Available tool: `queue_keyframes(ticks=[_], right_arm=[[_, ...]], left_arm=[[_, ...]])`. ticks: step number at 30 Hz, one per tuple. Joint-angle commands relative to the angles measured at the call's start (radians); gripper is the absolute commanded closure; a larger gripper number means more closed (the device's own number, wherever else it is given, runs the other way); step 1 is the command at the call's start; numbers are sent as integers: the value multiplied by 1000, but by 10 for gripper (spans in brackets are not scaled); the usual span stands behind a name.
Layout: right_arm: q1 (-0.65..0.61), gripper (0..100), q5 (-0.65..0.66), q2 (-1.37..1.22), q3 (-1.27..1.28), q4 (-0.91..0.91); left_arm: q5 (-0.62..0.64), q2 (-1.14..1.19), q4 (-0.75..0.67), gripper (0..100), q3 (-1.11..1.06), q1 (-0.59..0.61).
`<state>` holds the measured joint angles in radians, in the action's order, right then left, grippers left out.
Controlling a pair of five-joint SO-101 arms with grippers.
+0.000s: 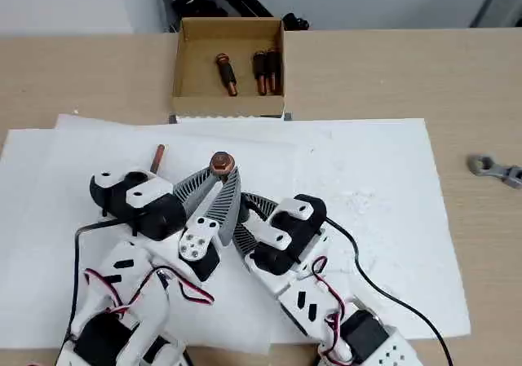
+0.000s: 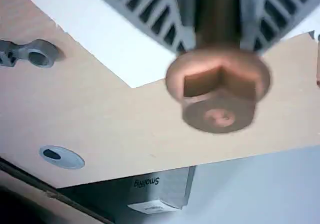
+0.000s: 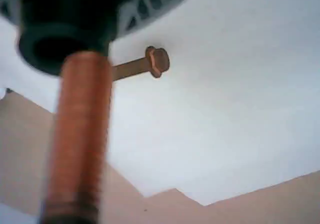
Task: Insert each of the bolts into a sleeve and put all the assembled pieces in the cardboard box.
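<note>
A copper bolt (image 1: 222,164) is held head up over the white paper (image 1: 367,187), where both grippers meet. My left gripper (image 1: 214,175) is shut on it; its hex head (image 2: 218,92) pokes out past the grey ribbed fingers (image 2: 145,9). My right gripper (image 1: 232,180) is shut on a black sleeve (image 3: 57,32), and the bolt's threaded shaft (image 3: 80,134) is just outside the sleeve's open end. A second bolt (image 1: 157,158) (image 3: 145,64) lies loose on the paper, left of the grippers. At the back stands the cardboard box (image 1: 186,64) with three assembled pieces (image 1: 226,72) inside.
A metal wrench (image 1: 493,168) (image 2: 30,54) lies on the bare wooden table at the right, off the paper. Red and black cables (image 1: 359,260) trail from both arms near the front edge. Open paper stretches to the right of the grippers.
</note>
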<state>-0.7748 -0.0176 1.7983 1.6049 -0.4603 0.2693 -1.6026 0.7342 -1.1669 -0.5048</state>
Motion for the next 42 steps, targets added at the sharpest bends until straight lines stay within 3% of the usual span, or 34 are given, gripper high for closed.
queue_keyframes(ticks=[1,21,28,42], right_arm=[[12,995,11,8,-8,13],[12,995,11,8,-8,13],[12,995,11,8,-8,13],[12,995,11,8,-8,13]], left_arm=[[-6,-12,3,995,48,-5],[-3,-11,-51,995,-12,-2],[18,-11,-149,995,-79,0],[-5,-11,-115,995,-77,0]])
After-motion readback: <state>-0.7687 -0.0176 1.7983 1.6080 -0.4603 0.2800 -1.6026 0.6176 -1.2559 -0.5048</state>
